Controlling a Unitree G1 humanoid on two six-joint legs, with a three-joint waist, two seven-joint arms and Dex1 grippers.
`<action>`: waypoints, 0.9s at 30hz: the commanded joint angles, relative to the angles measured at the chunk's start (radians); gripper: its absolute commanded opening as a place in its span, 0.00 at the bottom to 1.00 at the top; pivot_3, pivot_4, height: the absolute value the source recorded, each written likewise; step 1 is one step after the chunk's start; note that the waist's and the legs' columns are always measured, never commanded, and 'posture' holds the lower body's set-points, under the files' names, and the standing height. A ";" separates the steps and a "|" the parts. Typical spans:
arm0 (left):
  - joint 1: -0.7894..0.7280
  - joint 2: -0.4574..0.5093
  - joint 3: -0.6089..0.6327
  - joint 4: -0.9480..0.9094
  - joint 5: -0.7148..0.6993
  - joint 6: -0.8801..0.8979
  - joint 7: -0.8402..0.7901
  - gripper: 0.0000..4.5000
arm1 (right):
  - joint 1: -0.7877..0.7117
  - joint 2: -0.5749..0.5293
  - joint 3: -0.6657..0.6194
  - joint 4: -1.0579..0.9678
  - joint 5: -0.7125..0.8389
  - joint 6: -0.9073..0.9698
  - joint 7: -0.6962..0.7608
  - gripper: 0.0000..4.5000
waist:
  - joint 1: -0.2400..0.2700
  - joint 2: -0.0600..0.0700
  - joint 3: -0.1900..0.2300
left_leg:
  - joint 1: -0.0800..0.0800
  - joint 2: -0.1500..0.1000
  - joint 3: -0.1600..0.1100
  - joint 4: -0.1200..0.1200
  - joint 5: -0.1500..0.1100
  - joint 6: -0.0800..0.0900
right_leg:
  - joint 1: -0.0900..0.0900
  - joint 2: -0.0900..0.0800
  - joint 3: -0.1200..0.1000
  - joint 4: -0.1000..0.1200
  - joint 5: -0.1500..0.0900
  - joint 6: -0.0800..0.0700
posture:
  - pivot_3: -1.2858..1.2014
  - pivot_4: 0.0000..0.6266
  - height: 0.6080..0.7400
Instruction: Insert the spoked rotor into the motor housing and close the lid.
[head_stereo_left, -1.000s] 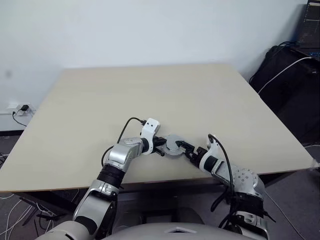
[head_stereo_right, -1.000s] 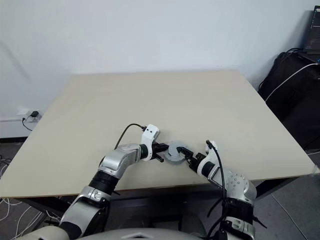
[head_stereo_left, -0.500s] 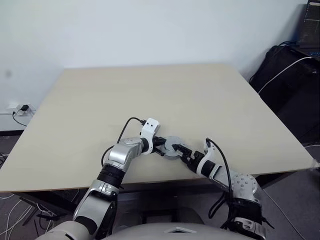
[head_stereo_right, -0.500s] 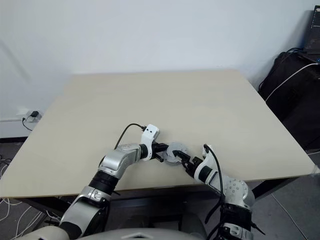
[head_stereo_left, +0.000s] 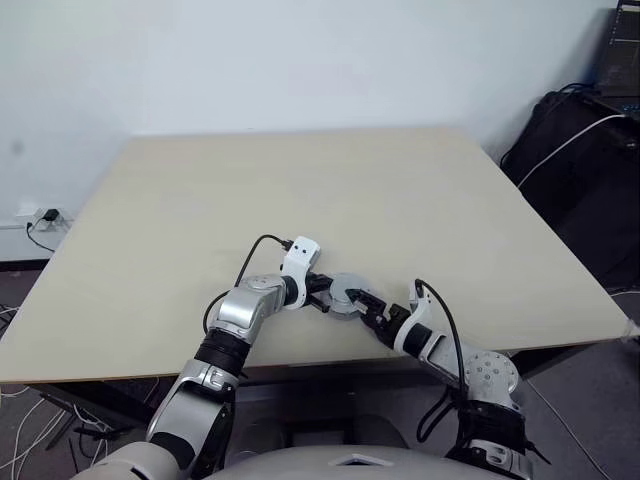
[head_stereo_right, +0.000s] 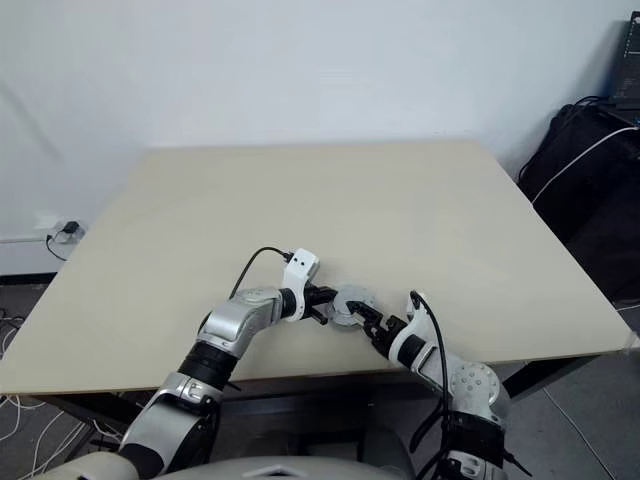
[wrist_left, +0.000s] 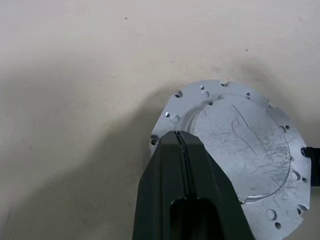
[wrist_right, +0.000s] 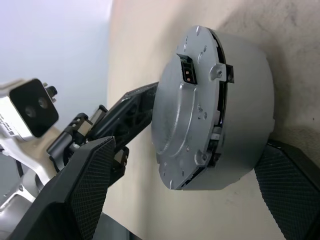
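Right now the assembled motor housing (head_stereo_left: 345, 295) sits on the beige table (head_stereo_left: 300, 200) near its front edge, between the 2 hands. Its lid (wrist_left: 240, 145) is on top — a scratched silver-grey disc with small holes around its rim, lying flat over the grey cylindrical body. In the right wrist view the lid (wrist_right: 182, 125) is seated on the housing (wrist_right: 240, 120), with a thin dark seam showing between them along one side and a small dark connector socket set into the lid's edge.

The left hand (head_stereo_left: 322, 297) comes in from the robot's left; its 2 black fingers are pressed together with nothing between them, and their joined tip (wrist_left: 177, 142) rests over the lid's rim. In the right wrist view this same left hand (wrist_right: 127, 117) touches the lid's edge from the far side.

The right hand (head_stereo_left: 365, 305) reaches in from the robot's right with its fingers spread wide, 1 textured pad (wrist_right: 92, 185) beside the lid's face and the other on the far side of the housing body — they straddle the housing, but whether the pads press on it I cannot tell.

A black bag (head_stereo_left: 575, 170) with a white cable stands beyond the table's right edge.
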 joint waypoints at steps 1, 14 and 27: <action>0.003 -0.011 -0.014 0.011 -0.003 0.002 -0.012 0.00 | -0.015 0.003 -0.002 -0.054 0.042 -0.024 0.000 0.99 | 0.000 0.000 0.000 | 0.000 0.000 0.000 0.000 0.000 0.000 | 0.000 0.000 0.000 0.000 0.000 0.000 | 0.52 0.00 1.00; 0.005 -0.010 -0.013 0.004 -0.003 0.004 -0.013 0.00 | -0.033 0.022 -0.031 -0.012 0.069 -0.054 -0.066 0.50 | 0.002 0.001 0.000 | 0.000 0.000 0.000 0.000 0.000 0.000 | 0.000 0.000 0.000 0.000 0.000 -0.001 | 0.52 0.00 1.00; 0.002 -0.014 -0.006 0.010 -0.003 0.000 -0.013 0.00 | -0.024 0.005 -0.019 -0.009 0.076 -0.042 -0.085 0.26 | 0.002 0.002 -0.001 | 0.000 -0.001 0.000 0.001 0.000 0.001 | 0.001 0.000 0.001 0.000 0.000 0.000 | 0.52 0.00 1.00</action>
